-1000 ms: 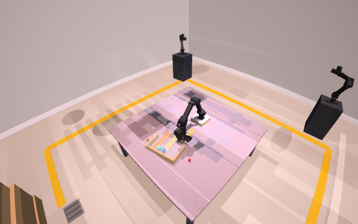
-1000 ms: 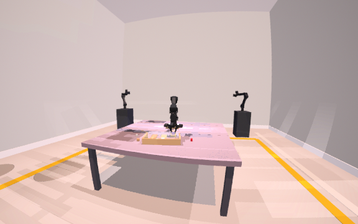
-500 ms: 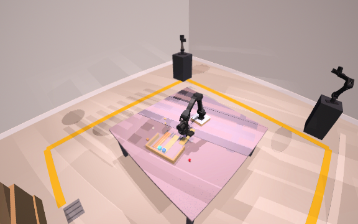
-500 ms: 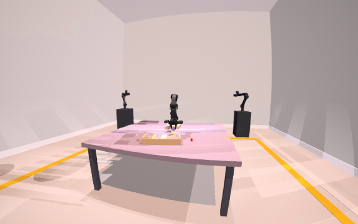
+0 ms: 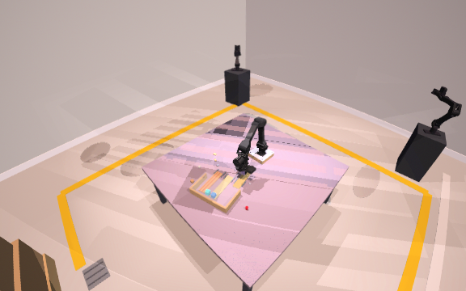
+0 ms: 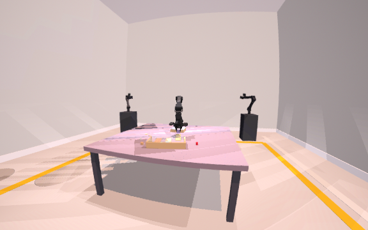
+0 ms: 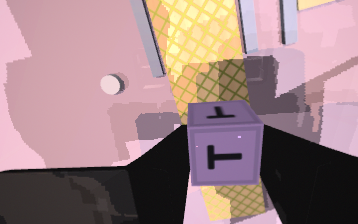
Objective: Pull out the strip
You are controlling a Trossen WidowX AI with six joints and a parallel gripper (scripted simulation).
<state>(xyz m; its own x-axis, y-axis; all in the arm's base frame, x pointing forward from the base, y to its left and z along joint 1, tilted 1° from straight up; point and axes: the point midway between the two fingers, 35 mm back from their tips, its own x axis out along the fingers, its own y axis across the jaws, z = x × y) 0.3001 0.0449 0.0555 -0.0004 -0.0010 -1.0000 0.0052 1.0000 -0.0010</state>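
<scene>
Now the claw [image 7: 225, 165] tight on the labelled cube [image 7: 224, 142], above the yellow strip [image 7: 200, 55], between grey rails [image 7: 147, 40].

A small red cube [image 5: 247, 208] is seen on the pink table [image 5: 273, 226], just beside the wooden tray [image 5: 215, 203]. Two black pedestals [image 5: 237, 86] [image 5: 420, 151] are placed outside the yellow floor line [image 5: 417, 238]. A brown wooden shelf unit stands in one corner.

The thin black robot arm with round joints [image 5: 253, 139] is dark all over. It grows out of a flat white square base plate [image 5: 261, 155]. Its two wide black gripper fingers look smooth and plain.
</scene>
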